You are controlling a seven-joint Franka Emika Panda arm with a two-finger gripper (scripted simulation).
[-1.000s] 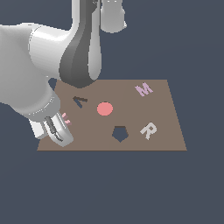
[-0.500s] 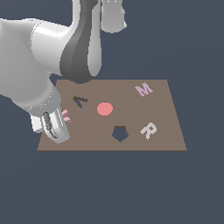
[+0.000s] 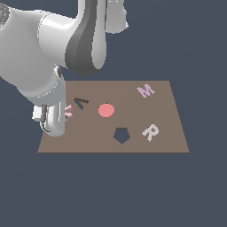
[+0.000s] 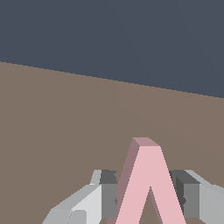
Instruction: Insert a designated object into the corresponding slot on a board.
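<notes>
1. Wrist view, lower centre of the frame: the gripper (image 4: pixel 148 199) has a finger (image 4: pixel 105 192) on each side of the pink letter V (image 4: pixel 151 183), the pads set against its two strokes; they appear to pinch it, though whether the block rests on the board (image 4: pixel 65 122) or is just off it cannot be told

2. Exterior view, left of centre: only a sliver of the pink letter V (image 3: pixel 68 111) shows beside the arm's wrist, near the left edge of the brown board (image 3: pixel 168 137), with the gripper itself visible below the wrist

3. Just to the right of that sliver in the same view lies the dark V-shaped slot (image 3: pixel 80 102), near but apart from the block

4. Elsewhere on the board, in the exterior view: a red disc (image 3: pixel 106 110) at centre, a dark pentagon hole (image 3: pixel 121 135) below it, a white R (image 3: pixel 150 131) at lower right, a lilac M (image 3: pixel 146 91) at upper right

5. Judged from these frames, the grasp is made and the carry to the slot is the step in hand

6. The next move likely calls for a short lift, a small shift toward the slot, turning the block to match the cut-out's strokes, then lowering it straight in
</notes>
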